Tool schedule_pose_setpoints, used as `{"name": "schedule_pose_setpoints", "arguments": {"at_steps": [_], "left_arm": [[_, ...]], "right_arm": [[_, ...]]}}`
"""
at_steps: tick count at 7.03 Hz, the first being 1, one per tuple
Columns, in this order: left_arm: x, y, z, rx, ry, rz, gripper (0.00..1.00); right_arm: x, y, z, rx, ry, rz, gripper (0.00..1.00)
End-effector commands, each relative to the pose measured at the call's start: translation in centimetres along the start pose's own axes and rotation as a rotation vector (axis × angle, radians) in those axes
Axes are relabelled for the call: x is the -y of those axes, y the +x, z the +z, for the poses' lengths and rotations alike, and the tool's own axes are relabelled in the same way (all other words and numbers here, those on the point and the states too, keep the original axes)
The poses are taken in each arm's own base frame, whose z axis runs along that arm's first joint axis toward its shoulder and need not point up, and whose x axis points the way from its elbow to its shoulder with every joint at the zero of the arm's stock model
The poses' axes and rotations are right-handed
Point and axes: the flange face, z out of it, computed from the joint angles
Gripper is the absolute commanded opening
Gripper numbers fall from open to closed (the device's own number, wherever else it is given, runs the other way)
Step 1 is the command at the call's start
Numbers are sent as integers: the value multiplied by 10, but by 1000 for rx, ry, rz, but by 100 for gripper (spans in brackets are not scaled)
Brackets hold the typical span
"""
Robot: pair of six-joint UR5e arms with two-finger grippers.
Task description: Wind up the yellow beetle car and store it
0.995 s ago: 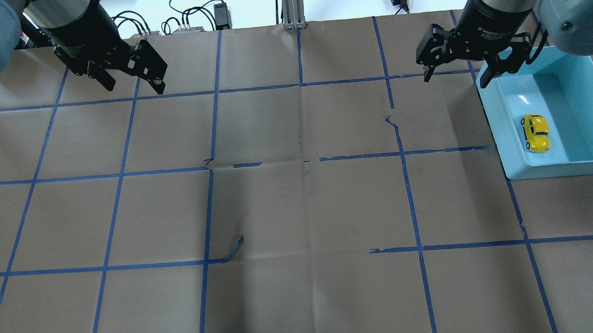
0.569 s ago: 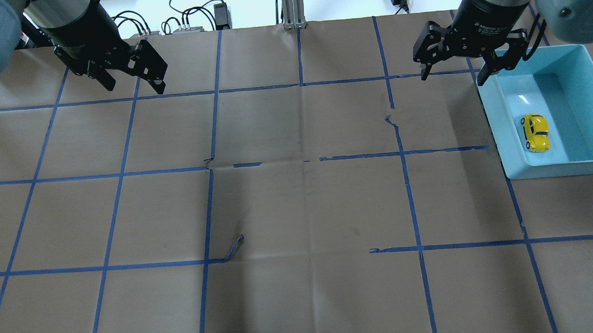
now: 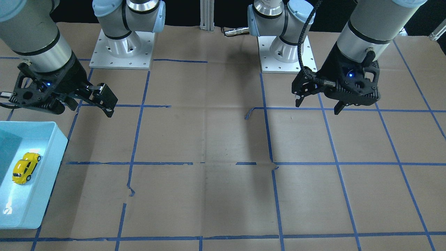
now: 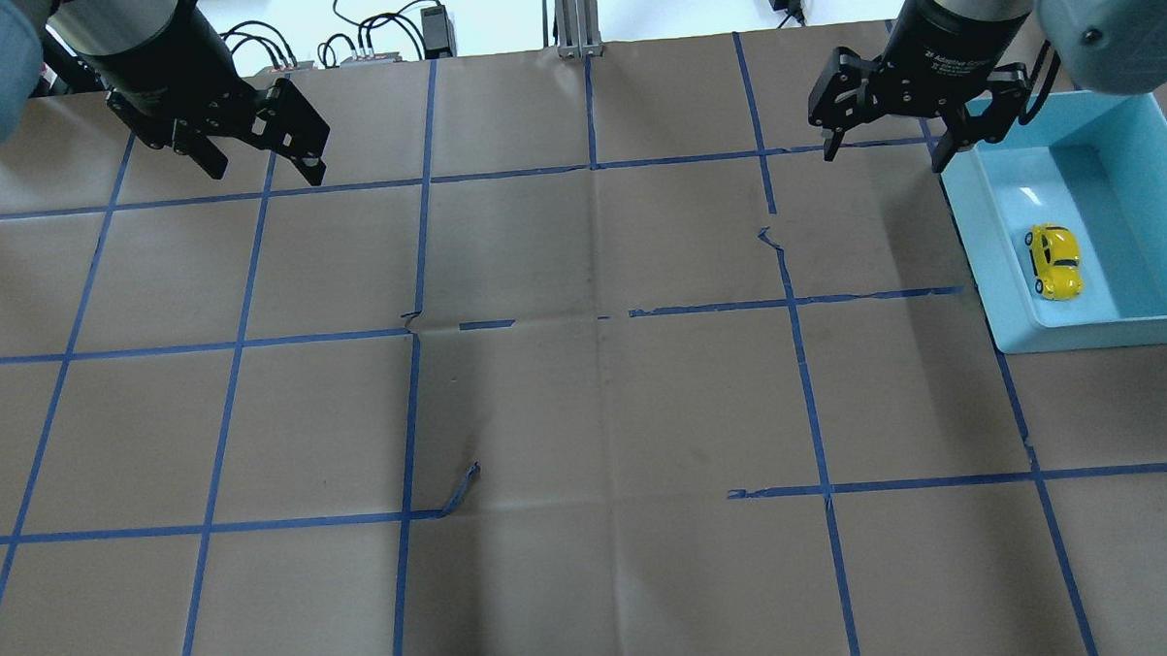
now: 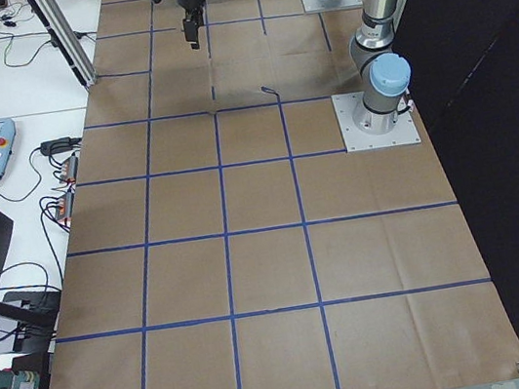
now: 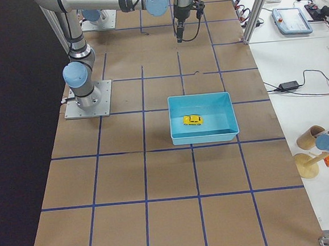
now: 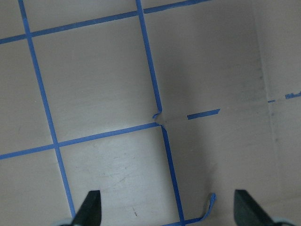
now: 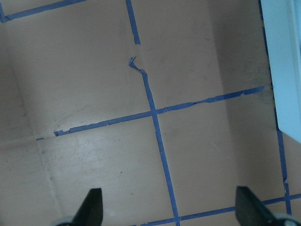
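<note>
The yellow beetle car (image 4: 1057,261) lies inside a light blue bin (image 4: 989,265) at the table's right side, near the bin's left wall. It also shows in the front view (image 3: 25,168) and in the right side view (image 6: 193,120). My right gripper (image 4: 885,157) is open and empty, raised above the table just off the bin's far left corner; it also shows in the front view (image 3: 89,106). My left gripper (image 4: 268,174) is open and empty, raised at the far left, also seen in the front view (image 3: 317,108).
Brown paper with a blue tape grid covers the table (image 4: 587,415). A loose tape end curls up (image 4: 461,490). Both wrist views show only paper and tape between the open fingertips (image 7: 91,207) (image 8: 91,207); the bin's edge (image 8: 282,61) shows at the right.
My right gripper has drifted a little to the left and toward the far edge, off the bin's corner. The left gripper and the car have not moved.
</note>
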Motion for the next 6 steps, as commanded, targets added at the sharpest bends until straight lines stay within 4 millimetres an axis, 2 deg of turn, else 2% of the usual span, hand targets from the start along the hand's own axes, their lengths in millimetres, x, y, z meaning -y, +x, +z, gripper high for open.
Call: {"name": "schedule_pose_setpoints", "arguments": {"at_steps": [1, 6], "left_arm": [[0, 0, -1, 0, 1, 0, 99], [0, 0, -1, 0, 2, 0, 99]], "right_arm": [[8, -1, 9, 2, 12, -3, 100], [8, -1, 5, 9, 40, 2, 100]]}}
